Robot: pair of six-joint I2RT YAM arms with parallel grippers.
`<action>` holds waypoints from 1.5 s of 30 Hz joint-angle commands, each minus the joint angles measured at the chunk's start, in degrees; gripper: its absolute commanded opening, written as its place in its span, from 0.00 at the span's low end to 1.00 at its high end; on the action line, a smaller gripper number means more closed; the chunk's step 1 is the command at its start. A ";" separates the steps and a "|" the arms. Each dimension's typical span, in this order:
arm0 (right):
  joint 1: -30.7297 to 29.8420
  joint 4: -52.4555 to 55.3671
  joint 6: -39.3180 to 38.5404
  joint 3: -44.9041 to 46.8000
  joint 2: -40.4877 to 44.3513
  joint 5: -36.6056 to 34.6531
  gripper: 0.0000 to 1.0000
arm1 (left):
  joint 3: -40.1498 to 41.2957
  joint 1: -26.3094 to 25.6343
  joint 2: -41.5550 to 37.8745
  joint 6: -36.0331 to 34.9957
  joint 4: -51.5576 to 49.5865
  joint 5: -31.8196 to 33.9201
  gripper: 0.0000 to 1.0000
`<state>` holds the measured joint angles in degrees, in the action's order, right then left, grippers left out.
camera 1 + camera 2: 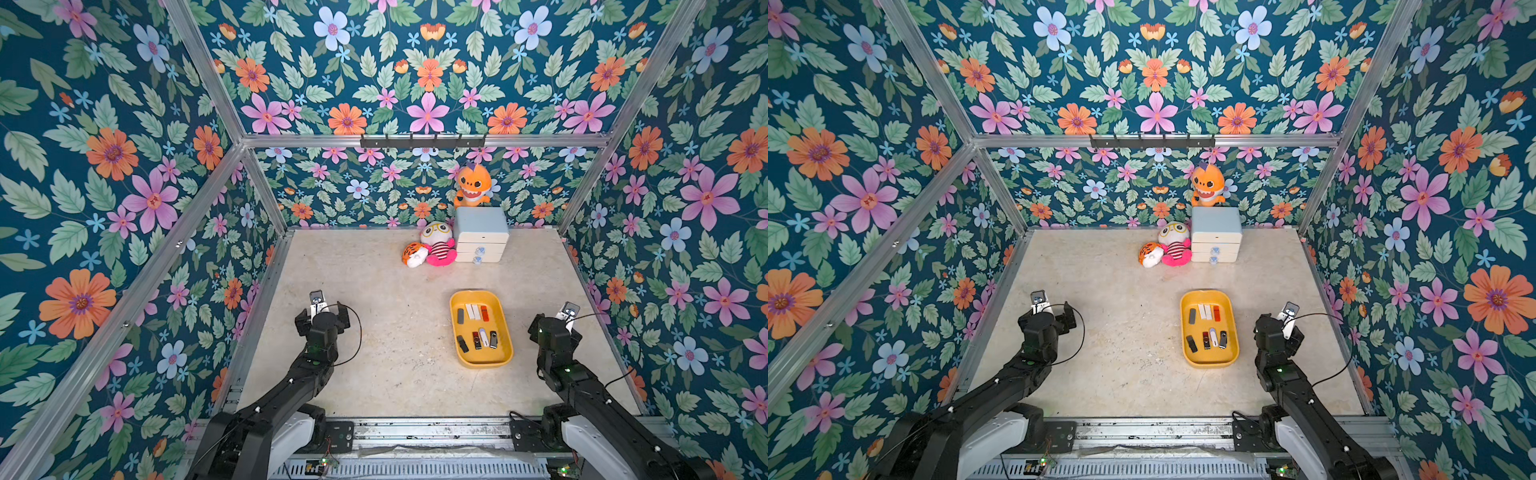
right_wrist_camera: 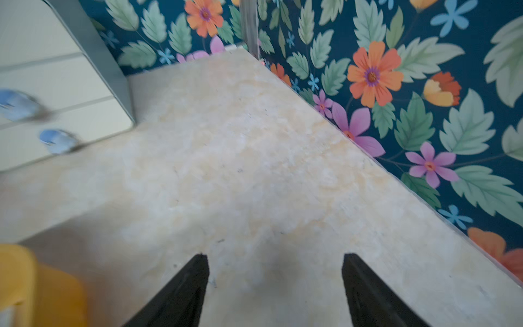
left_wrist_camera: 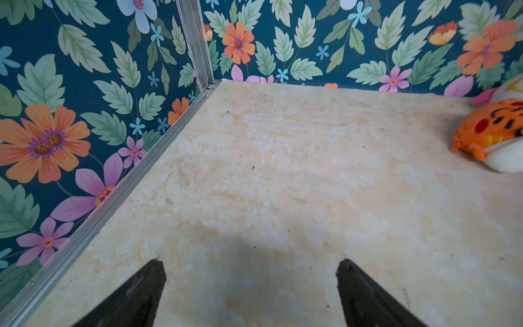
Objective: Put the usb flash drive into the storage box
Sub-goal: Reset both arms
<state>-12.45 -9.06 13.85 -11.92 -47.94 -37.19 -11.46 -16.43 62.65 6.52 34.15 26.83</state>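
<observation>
Jaws: spread wide left and right, holding nothing. Found all drives [image 1: 493,339] inside box [image 1: 486,363], 3 o'clock of desk [image 1: 374,332] centre; none loose. Looks finished: retreat right arm [image 1: 582,388] toward 3 o'clock, without nudging rim.

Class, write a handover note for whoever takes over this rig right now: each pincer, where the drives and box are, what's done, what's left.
Pincers: left pincer open and empty over bare table; right pincer open and empty, beside the box, not over it.
Things: the yellow box sits right of centre, nearer the right arm. The drives, eight in two rows, all lie inside it.
Done: apparently every drive is in; none shows on the table.
Left: likely nothing. Check that no drive is hidden under an arm.
</observation>
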 commanded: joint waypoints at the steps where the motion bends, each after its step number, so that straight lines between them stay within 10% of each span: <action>1: 0.63 -17.43 -4.46 1.68 -3.31 -2.37 0.80 | 1.38 1.19 9.69 -8.67 22.94 0.72 0.99; 12: 8.41 -59.57 -9.91 3.13 -30.71 8.34 0.81 | -1.04 11.93 29.74 -7.47 44.32 -13.71 0.99; 15: 8.52 -49.91 -10.62 0.14 -30.37 16.23 0.77 | -2.34 12.02 29.15 -8.08 40.62 -15.75 0.99; 18: 7.62 -60.11 -13.73 0.20 -37.73 15.43 0.99 | -3.60 12.62 29.08 -7.97 37.77 -17.84 0.99; 20: 9.51 -45.22 -10.05 -4.22 -34.57 17.24 0.99 | -5.44 15.35 29.13 -6.06 34.34 -21.15 0.99; 45: 10.08 -47.98 -10.51 -3.87 -35.51 18.69 0.99 | -5.27 15.59 28.97 -5.91 34.68 -21.74 0.99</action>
<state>-2.26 -56.75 3.38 -15.49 -83.44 -18.48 -16.73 -0.86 91.70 0.10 68.51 5.28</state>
